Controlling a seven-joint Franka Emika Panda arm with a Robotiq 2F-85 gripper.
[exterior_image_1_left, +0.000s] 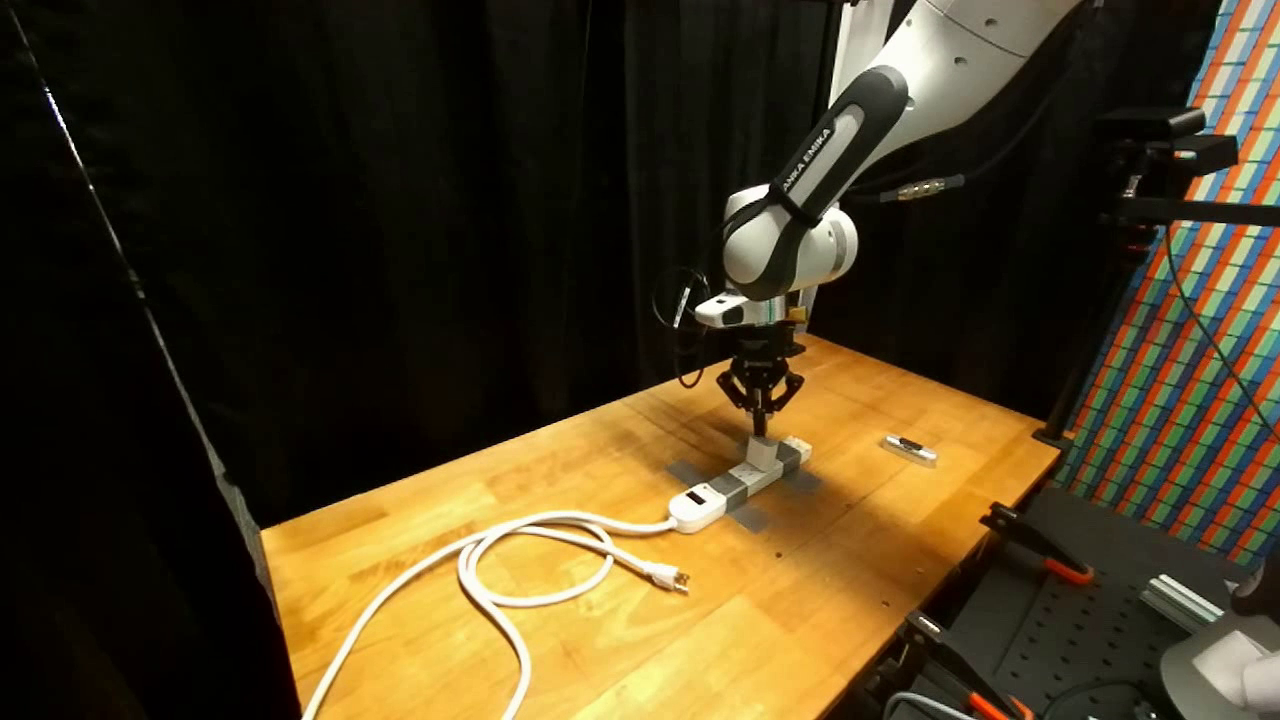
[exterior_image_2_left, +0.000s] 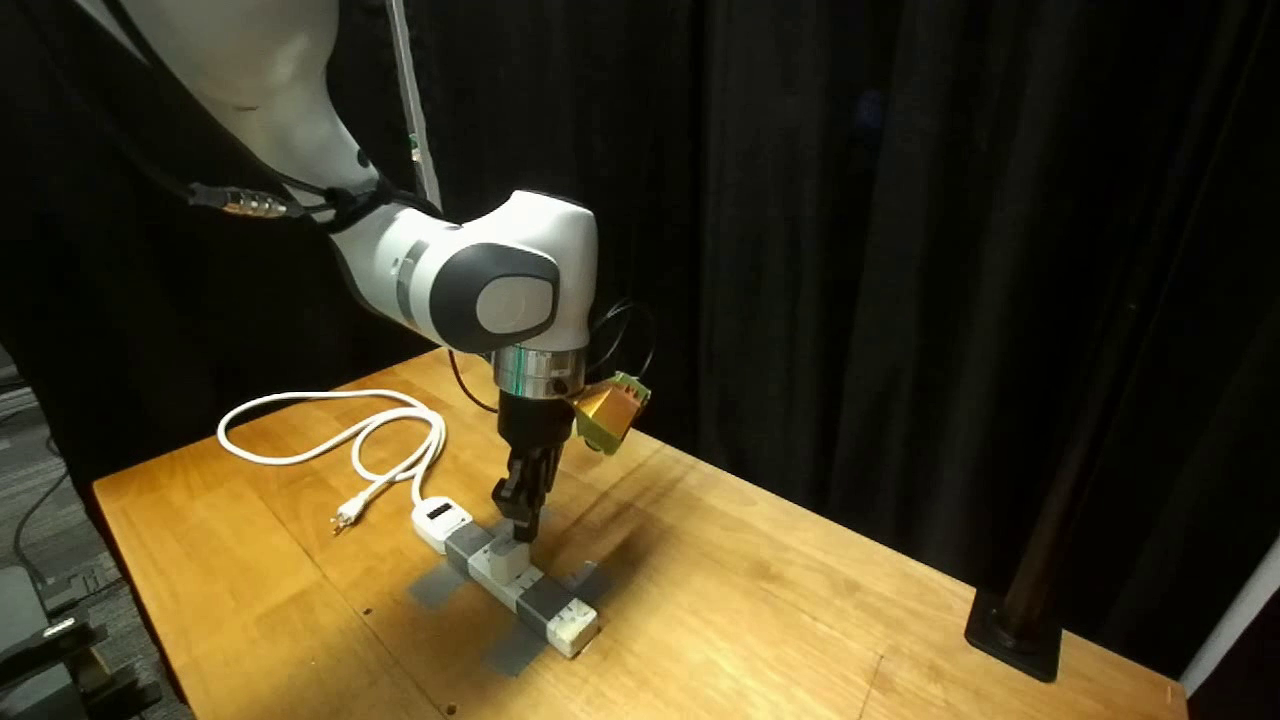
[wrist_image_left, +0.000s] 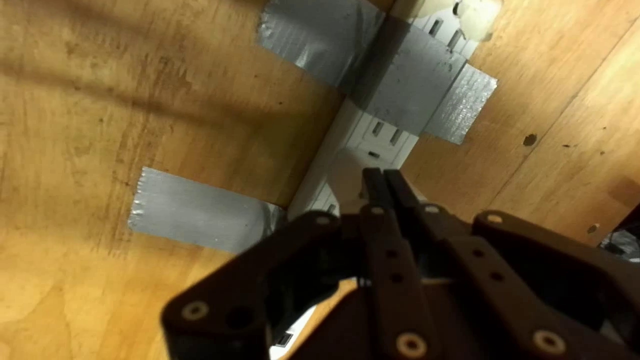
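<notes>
Sitting roughly upright on a taped-down power strip (exterior_image_1_left: 756, 477), a white adapter block (exterior_image_2_left: 510, 562) stands directly beneath a robot's claw (wrist_image_left: 382, 174), whose two fingers (wrist_image_left: 373, 184) are drawn together side by side, gripping nothing; whether they touch the block's top or stop just short cannot be told.

By the look of it, the placing is done: the block rests on the strip, free of any grip. What may be left is the seating, since no view shows whether its underside lies flush.

Below the claw, on both sides of the block, bands of grey tape (wrist_image_left: 412, 77) strap the strip to a wooden table (exterior_image_1_left: 800, 610). Farther from the claw, a white cord (exterior_image_1_left: 560, 516) loops out from one end of the strip, its plug (exterior_image_1_left: 664, 575) lying loose on the wood.

Only the wrist view clearly shows the outlet slots (wrist_image_left: 377, 129) just beyond the fingers, but it leaves out the cord and plug, caught in both exterior views. A small black-and-white device (exterior_image_1_left: 910, 448), well apart from the claw, appears in an exterior view and nowhere else. In an exterior view, too, a gold-coloured wrist mount (exterior_image_2_left: 608, 412) shows plainly, above and beside the claw; the wrist view misses it.
</notes>
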